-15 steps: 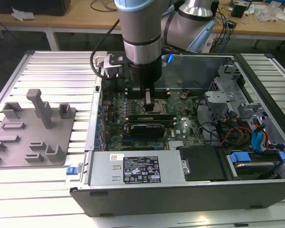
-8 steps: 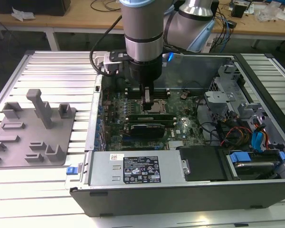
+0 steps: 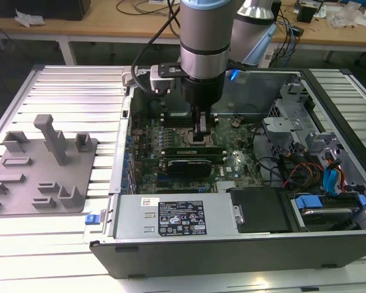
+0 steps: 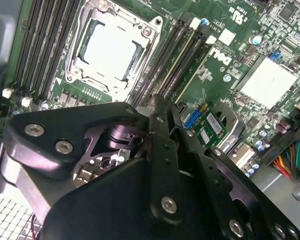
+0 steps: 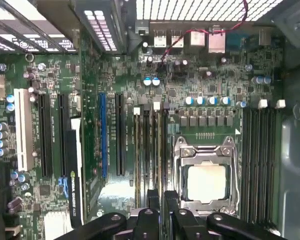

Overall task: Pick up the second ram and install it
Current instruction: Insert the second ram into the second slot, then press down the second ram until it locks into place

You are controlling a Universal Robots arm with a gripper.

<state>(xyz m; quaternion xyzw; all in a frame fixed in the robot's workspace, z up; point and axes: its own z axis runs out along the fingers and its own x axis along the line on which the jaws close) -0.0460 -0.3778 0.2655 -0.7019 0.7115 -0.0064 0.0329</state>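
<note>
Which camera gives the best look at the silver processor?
The first wrist view: the processor faces the camera squarely. The second wrist view shows it tilted. In the exterior view the arm covers part of that area.

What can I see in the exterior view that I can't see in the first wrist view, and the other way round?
The exterior view has the grey tray, the robot arm and the labelled metal box. The first wrist view has a blue slot, a white slot and cable sockets. Both show the green board and the black tool over it.
</note>
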